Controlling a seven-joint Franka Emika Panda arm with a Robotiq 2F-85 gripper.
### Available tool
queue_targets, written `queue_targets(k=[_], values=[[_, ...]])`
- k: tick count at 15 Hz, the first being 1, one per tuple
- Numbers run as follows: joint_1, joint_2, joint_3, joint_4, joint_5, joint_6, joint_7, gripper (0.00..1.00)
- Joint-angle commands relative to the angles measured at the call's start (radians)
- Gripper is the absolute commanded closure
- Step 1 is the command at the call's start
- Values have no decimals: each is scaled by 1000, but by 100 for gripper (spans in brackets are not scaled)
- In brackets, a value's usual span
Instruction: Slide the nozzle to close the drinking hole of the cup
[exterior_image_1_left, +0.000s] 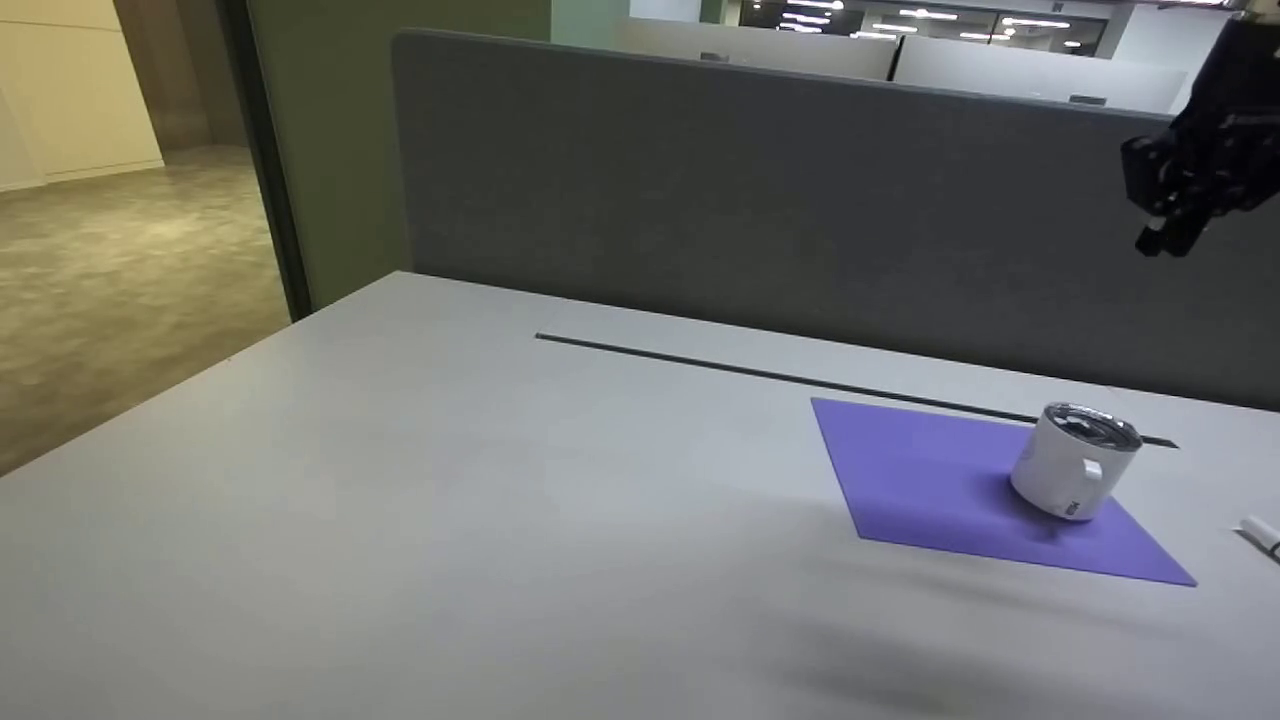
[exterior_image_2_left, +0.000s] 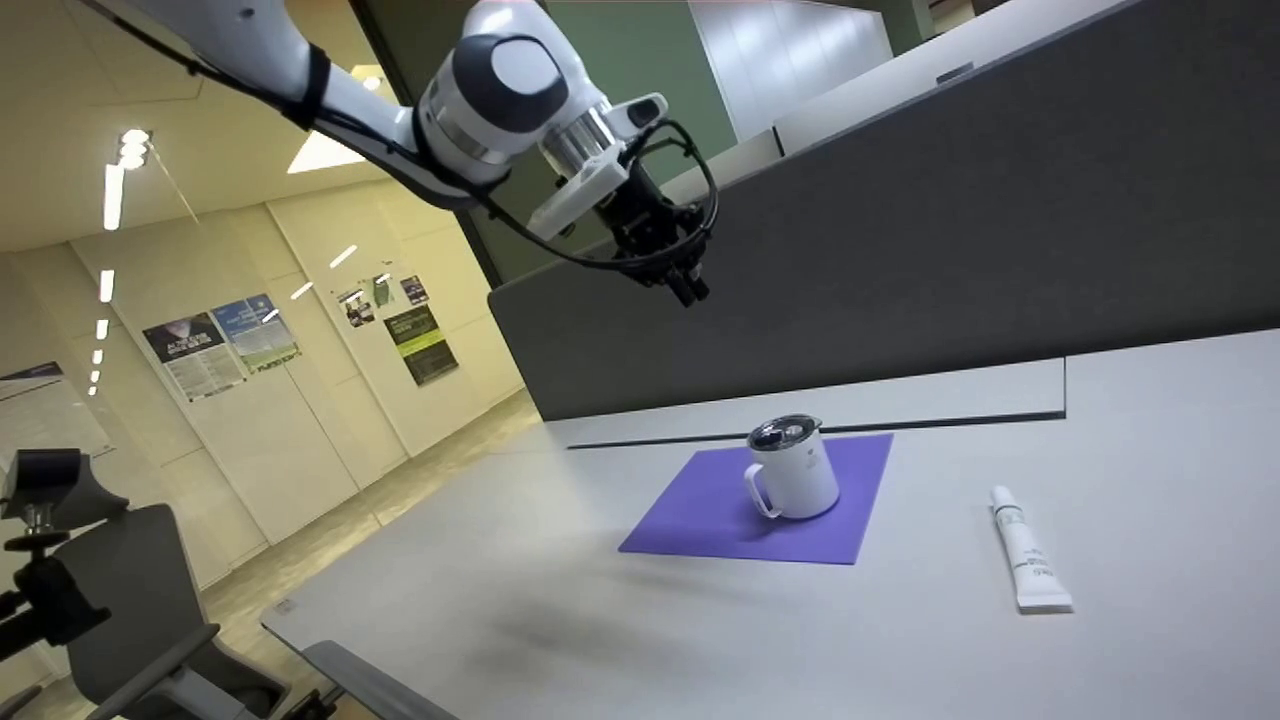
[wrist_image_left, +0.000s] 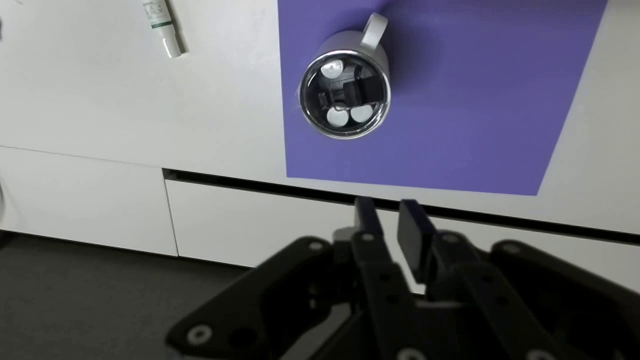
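One small white cylindrical cup (exterior_image_2_left: 800, 485), upright on a flat purple four-sided mat (wrist_image_left: 475, 110); in both exterior views it stands toward the mat's right edge. Its white loop handle (wrist_image_left: 375, 31) faces the near side.

Support: smooth white counter (exterior_image_1_left: 450, 500). White capped squeeze tube (exterior_image_2_left: 1028, 560) lies right of the mat, apart from it, cap toward the far side. Narrow black slot (wrist_image_left: 280, 189) runs left to right beyond the mat, near its far edge; dark grey upright panel (exterior_image_1_left: 780, 230) along the far side.

Round, glossy, see-through lid (wrist_image_left: 336, 90) with a bright rim sits on the cup. Wrist view: blocky black nozzle (wrist_image_left: 367, 91) on the lid, reaching from about the middle toward the rim on the picture's right, away from the tube. Three pale round spots also show there; reflections or parts, cannot tell. Cannot tell whether the drinking hole is covered.

Black two-fingered end effector (wrist_image_left: 387, 212) hangs in the air, well above the cup and apart from it. Fingertips stand a narrow gap apart, pale surface showing between. In an exterior view, white jointed robot arm (exterior_image_2_left: 510, 95) extends from the upper left, black cable (exterior_image_2_left: 400, 152) along it.
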Motion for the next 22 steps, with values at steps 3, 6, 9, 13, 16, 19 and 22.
queue_targets(k=[3,6,9,13,16,19,22], values=[[4,50,-5,75,1,-108,-3,99],[4,60,-5,98,1,-132,-3,100],[4,60,-5,99,1,-136,-2,100],[8,85,-16,99,-24,-108,23,100],[9,129,-32,84,-54,-55,34,100],[10,184,-47,69,-73,6,37,100],[9,238,-52,48,-60,87,37,100]])
